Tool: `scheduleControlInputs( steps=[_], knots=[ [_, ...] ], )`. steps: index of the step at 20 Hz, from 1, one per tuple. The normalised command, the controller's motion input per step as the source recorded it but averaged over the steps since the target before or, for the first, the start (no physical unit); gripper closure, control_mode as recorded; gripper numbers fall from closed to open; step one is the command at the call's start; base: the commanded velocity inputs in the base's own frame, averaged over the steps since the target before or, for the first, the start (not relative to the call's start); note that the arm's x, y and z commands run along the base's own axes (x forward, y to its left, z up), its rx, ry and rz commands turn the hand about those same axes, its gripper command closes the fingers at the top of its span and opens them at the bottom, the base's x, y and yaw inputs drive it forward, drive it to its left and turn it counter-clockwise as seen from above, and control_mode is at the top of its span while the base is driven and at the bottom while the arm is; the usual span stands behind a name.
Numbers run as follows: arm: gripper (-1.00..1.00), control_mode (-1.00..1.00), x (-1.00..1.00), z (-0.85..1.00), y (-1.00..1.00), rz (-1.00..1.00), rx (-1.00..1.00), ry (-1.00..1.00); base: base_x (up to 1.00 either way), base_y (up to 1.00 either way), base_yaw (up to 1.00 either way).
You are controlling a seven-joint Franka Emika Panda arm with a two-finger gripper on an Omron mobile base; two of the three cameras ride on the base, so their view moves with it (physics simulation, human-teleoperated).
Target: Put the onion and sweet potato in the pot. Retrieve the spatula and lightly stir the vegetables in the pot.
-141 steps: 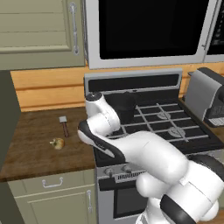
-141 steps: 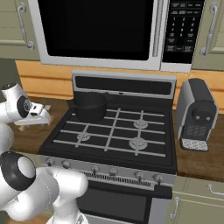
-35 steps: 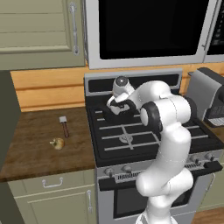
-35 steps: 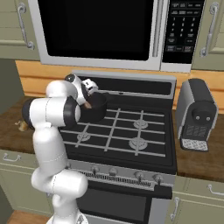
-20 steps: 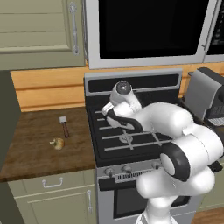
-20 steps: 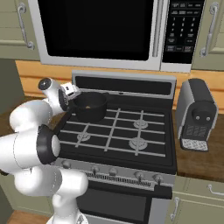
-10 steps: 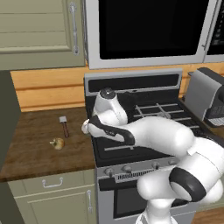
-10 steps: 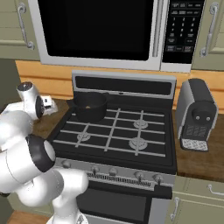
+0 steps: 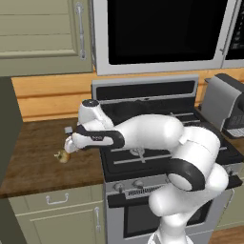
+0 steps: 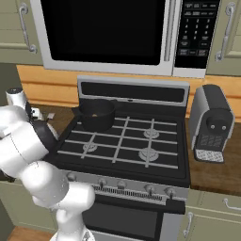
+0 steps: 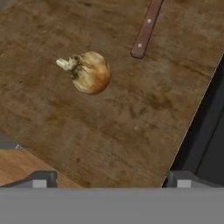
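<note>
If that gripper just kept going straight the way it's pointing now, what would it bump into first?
Most likely the bare wooden counter. In the hand view the gripper looks down at open wood, its fingers spread wide. The onion lies off to one side and the spatula handle farther off. Depth is hard to judge.

From the left base view I see the onion (image 9: 62,156) lying on the counter (image 9: 33,162) left of the stove (image 9: 157,143), nearer the counter's front edge than the back wall, with the spatula (image 9: 68,129) on the counter behind it, and my gripper (image 9: 70,144) just above and to the right of the onion. In the hand view the onion (image 11: 87,72) lies apart from the spatula handle (image 11: 145,30), and the stove edge (image 11: 205,127) bounds the counter on the right. From the right base view the pot (image 10: 96,115) stands on the stove's back left burner, and a coffee machine (image 10: 211,123) stands on the counter to the stove's right.
</note>
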Motion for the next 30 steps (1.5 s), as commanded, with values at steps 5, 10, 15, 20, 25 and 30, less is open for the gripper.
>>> scheduleControlInputs(
  steps=[5,10,15,20,25,30],
  knots=[
    [-1.0,-1.0,0.11,-0.41,0.64,0.0,-0.02,0.14,0.0,0.0,0.0],
    [-1.0,-1.0,0.23,-0.35,0.48,0.0,-0.07,0.01,0.0,0.0,0.0],
    [-1.0,-1.0,0.44,-0.44,0.29,0.0,-0.07,0.0,0.0,0.0,0.0],
    [-1.0,-1.0,0.38,-0.31,0.17,0.0,-0.05,0.0,0.0,0.0,0.0],
    [-1.0,-1.0,0.34,-0.25,0.01,0.0,-0.02,0.0,0.0,0.0,0.0],
    [-1.0,-1.0,0.33,-0.3,0.0,0.0,-0.01,0.0,0.0,0.0,0.0]
  ],
)
